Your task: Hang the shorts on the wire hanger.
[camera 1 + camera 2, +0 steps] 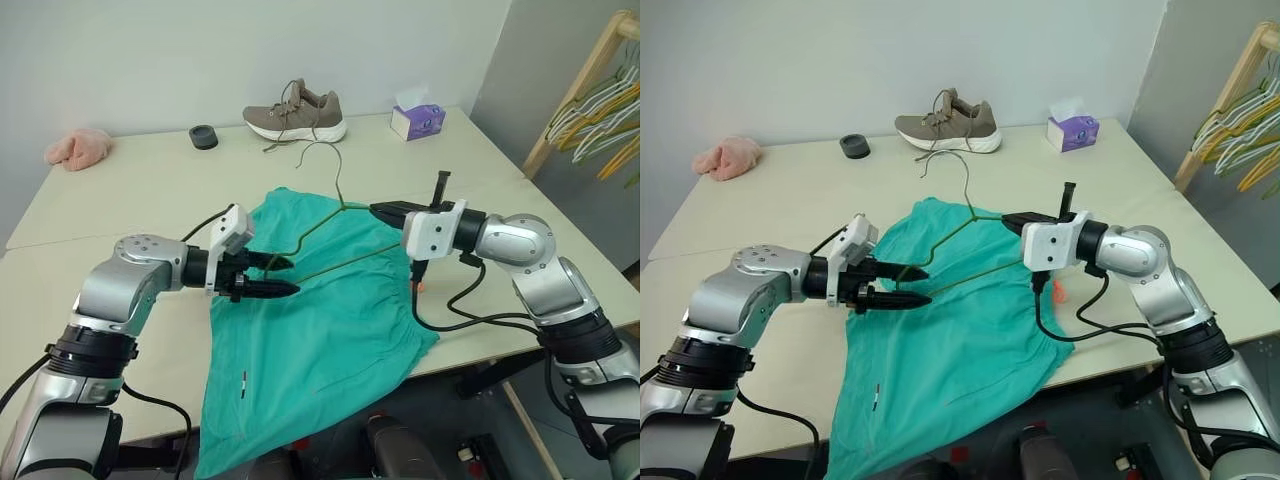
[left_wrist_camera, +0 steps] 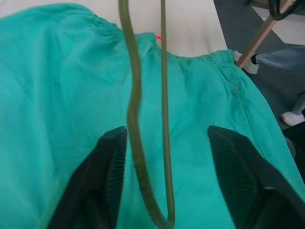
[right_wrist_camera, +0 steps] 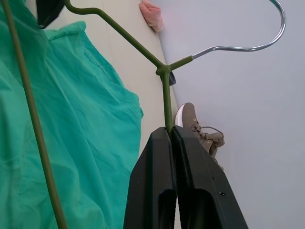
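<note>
The teal-green shorts [image 1: 310, 330] lie spread on the table and drape over its front edge, with a small orange tag [image 1: 419, 286] at the right side. The thin olive wire hanger [image 1: 322, 224] is held above them, hook pointing to the far side. My right gripper [image 1: 385, 211] is shut on the hanger just below its neck [image 3: 167, 109]. My left gripper [image 1: 285, 276] is at the hanger's left corner. In the left wrist view its fingers [image 2: 112, 162] stand apart with the bent end of the wire [image 2: 135, 95] between them, not touching either.
At the table's back stand a tan shoe [image 1: 296, 112], a purple tissue box [image 1: 417, 121], a black round object [image 1: 203, 137] and a pink fluffy cloth [image 1: 78, 148]. A wooden rack with yellow and white hangers [image 1: 600, 110] stands off the right side.
</note>
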You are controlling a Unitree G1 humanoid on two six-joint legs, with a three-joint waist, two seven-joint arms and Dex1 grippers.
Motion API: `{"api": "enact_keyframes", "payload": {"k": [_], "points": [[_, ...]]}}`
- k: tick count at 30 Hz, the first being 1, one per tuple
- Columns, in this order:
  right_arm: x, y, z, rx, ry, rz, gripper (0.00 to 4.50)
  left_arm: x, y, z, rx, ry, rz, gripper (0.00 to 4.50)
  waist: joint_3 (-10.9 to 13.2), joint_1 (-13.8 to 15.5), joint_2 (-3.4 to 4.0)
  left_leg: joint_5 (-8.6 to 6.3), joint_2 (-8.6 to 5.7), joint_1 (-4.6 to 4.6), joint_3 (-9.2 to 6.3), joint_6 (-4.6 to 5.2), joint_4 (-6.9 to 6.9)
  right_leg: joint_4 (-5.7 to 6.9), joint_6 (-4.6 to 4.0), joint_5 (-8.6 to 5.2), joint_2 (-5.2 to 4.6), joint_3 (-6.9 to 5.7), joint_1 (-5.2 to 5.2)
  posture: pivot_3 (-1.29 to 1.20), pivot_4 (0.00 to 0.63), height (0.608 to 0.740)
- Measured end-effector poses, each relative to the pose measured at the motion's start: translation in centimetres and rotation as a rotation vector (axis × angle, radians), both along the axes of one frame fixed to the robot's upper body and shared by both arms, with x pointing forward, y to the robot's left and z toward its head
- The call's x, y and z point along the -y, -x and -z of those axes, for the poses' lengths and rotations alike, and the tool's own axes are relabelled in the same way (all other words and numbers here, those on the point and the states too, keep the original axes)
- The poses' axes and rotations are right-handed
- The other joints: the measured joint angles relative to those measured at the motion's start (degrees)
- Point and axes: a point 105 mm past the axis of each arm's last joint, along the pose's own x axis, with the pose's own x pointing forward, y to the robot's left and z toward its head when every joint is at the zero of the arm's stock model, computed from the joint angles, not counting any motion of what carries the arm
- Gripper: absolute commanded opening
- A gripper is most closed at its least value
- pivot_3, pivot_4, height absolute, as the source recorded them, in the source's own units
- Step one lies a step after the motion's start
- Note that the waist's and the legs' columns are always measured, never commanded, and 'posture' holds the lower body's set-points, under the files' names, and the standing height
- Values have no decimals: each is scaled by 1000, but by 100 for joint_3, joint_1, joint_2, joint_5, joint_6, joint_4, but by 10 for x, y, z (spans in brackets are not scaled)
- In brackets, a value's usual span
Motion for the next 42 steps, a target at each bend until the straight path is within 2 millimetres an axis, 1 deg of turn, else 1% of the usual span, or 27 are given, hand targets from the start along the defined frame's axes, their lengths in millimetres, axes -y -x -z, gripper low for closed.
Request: {"api": "enact_keyframes", "payload": {"k": [3, 4, 6, 8, 13, 16, 18, 19, 20, 21, 23, 24, 25, 26, 28, 31, 33, 35, 38, 42], "points": [[-1, 0, 0, -3, -4, -5, 0, 0, 2, 0, 1, -5, 9, 881, 0, 0, 0, 0, -1, 0, 0, 0, 2, 1, 0, 0, 0, 0, 0, -211, 94, 740], [-1, 1, 0, -5, -7, -8, 0, 2, 3, -1, 6, -6, 17, 496, 0, 0, 0, 0, -1, 0, 0, 0, 2, 1, 0, 0, 0, 0, 0, -212, 94, 740], [-2, 2, -1, -9, -10, -18, 0, 1, 3, -1, 4, -10, 11, 16, 0, -2, 0, 0, -2, 0, 0, 0, 2, 1, 0, 0, 0, 1, 0, -212, 93, 740], [-4, 6, -3, -3, -9, -37, 0, -2, 2, 0, 0, -15, -9, 16, 0, -10, 0, 0, 1, 0, -1, 0, 2, 1, 0, 0, 0, 1, -1, -212, 93, 740], [-5, 7, -3, -13, 1, -43, 0, -3, 3, 2, -7, -12, -13, 16, -1, -4, -1, 0, 0, 0, -1, 0, 2, 2, 0, 0, 0, 0, -1, -211, 91, 740], [-4, 10, 0, -21, 14, -49, 756, -3, 4, 2, -4, -14, -10, 0, -1, -2, -1, 0, -1, -1, -1, 0, 3, 2, -1, 0, 0, -1, -1, -210, 92, 740], [-5, 12, 0, -27, 16, -60, 1347, 0, 5, 1, 4, -19, 2, 0, -1, 0, -1, 0, -1, -2, -1, 0, 3, 1, 0, 0, 0, 0, -1, -209, 95, 740], [-4, 15, 0, -34, 18, -63, 1788, 1, 5, 2, 8, -24, -1, 0, -1, 2, -1, 0, -1, -2, -1, 0, 3, 1, -1, 0, 0, -1, -1, -209, 95, 740], [-3, 15, 1, -40, 22, -61, 1993, 0, 4, 2, 10, -27, -7, 0, -1, 2, -1, 0, -1, -2, -1, 0, 3, 1, -1, 0, 0, 0, -1, -207, 98, 740], [0, 16, 2, -54, 27, -55, 2381, 0, 3, 2, 15, -31, -13, 0, -1, 4, -1, 0, -1, -2, -1, 0, 3, 1, -1, 0, 0, 0, -1, -206, 99, 740], [11, 16, 7, -107, 37, -10, 3089, 0, 2, 3, 33, -42, -24, 0, -1, 11, -1, 0, -2, -2, -1, 1, 3, 1, -1, 0, -1, 0, 0, -206, 101, 740], [21, 15, 9, -167, 22, 29, 3418, 0, 2, 3, 45, -48, -25, 0, -1, 13, -1, 0, -2, -2, -1, 1, 3, 1, -1, 0, -2, 0, 0, -208, 102, 740], [29, 14, 10, -214, 12, 62, 3654, 0, 1, 3, 55, -54, -28, 0, 0, 15, -1, 0, -2, -1, 0, 1, 4, 1, -1, 0, -5, 0, 1, -208, 103, 740], [35, 14, 10, -259, -1, 87, 3654, -1, 1, 3, 67, -62, -30, 0, 0, 16, -1, 0, -2, -2, 0, 1, 3, 1, -1, 1, -9, -1, 1, -212, 105, 740], [55, 16, 11, -391, -38, 170, 3654, -4, -2, 3, 114, -98, -36, 0, 0, 20, -2, -1, -1, -1, -2, 1, 3, 0, -1, 1, -20, -5, 2, -215, 105, 740], [70, 20, 15, -525, -70, 253, 3654, -7, -2, 0, 175, -151, -20, 0, -1, 4, -3, -1, 0, 2, -3, 2, 3, 1, 0, 0, -20, -5, 3, -219, 105, 740], [73, 19, 20, -575, -77, 282, 3654, -6, -1, -1, 199, -169, 1, 0, -1, -19, -2, -1, -1, 5, -1, 2, 1, 2, 8, -5, -18, -1, 3, -218, 104, 740], [71, 19, 30, -612, -30, 297, 3654, -4, 1, -2, 218, -184, 26, 0, -1, -18, -2, -1, -1, 4, -3, 2, 0, 1, 18, -11, -15, -4, 2, -216, 104, 740], [62, 21, 46, -669, 53, 275, 3654, -2, 1, -3, 244, -210, 48, 0, 0, -12, -2, -2, -3, 0, -2, 3, 0, -1, 19, -11, -13, -2, 0, -212, 104, 740], [56, 18, 54, -717, 142, 252, 3654, -2, 1, -3, 264, -238, 69, 0, 0, -9, -3, -2, -8, -2, 0, 3, 2, -1, 19, -11, 0, 0, -1, -207, 105, 740]]}}
